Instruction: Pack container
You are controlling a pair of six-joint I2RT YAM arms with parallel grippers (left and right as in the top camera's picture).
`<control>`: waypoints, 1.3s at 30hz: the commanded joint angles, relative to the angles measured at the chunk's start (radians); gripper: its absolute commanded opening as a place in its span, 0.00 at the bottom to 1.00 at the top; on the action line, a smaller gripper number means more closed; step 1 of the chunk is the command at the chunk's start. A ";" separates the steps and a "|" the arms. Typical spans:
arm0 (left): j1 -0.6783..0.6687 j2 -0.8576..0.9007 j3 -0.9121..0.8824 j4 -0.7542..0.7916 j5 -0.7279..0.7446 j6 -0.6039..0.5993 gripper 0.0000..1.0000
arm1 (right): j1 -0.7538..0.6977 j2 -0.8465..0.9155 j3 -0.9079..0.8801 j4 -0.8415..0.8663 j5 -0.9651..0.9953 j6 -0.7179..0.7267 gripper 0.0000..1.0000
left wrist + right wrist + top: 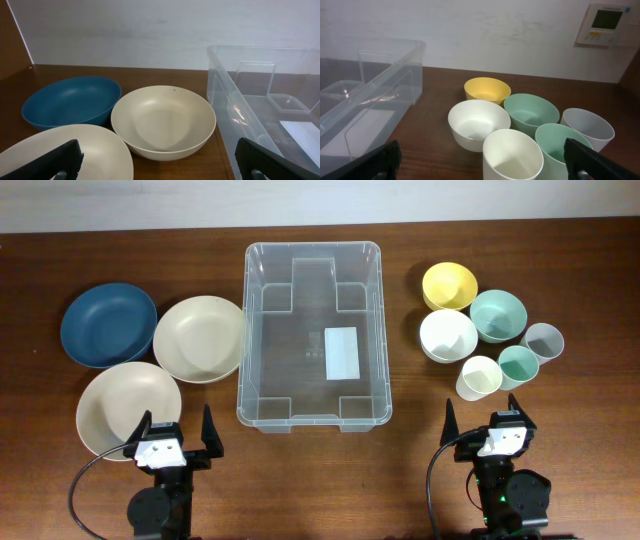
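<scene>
The clear plastic container (312,330) stands empty in the middle of the table, a white label on its base. It also shows in the left wrist view (260,100) and in the right wrist view (365,100). My left gripper (172,438) is open and empty at the front left, beside a cream plate (122,408). My right gripper (488,425) is open and empty at the front right, just in front of a white cup (479,377). In the wrist views both pairs of fingers are spread wide.
Left of the container lie a blue bowl (108,323) and a cream bowl (200,337). To its right stand a yellow bowl (448,284), a white bowl (447,334), a green bowl (497,314), a green cup (518,364) and a grey cup (543,340).
</scene>
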State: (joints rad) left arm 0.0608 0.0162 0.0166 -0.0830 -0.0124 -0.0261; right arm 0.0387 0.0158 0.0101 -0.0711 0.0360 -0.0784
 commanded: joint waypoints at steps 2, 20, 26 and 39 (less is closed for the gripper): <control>-0.006 -0.009 -0.008 0.000 -0.010 0.013 1.00 | -0.007 -0.007 -0.005 -0.008 0.001 0.005 0.99; -0.006 -0.009 -0.008 0.000 -0.010 0.013 1.00 | -0.007 -0.007 -0.005 -0.008 0.001 0.005 0.99; -0.006 -0.009 -0.008 0.000 -0.010 0.013 1.00 | -0.007 -0.007 -0.005 -0.008 0.001 0.005 0.99; -0.006 -0.009 -0.008 0.000 -0.010 0.013 1.00 | -0.007 -0.007 -0.005 0.022 0.066 0.005 0.98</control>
State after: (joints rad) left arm 0.0608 0.0162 0.0166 -0.0830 -0.0120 -0.0257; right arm 0.0387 0.0158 0.0101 -0.0605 0.0532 -0.0792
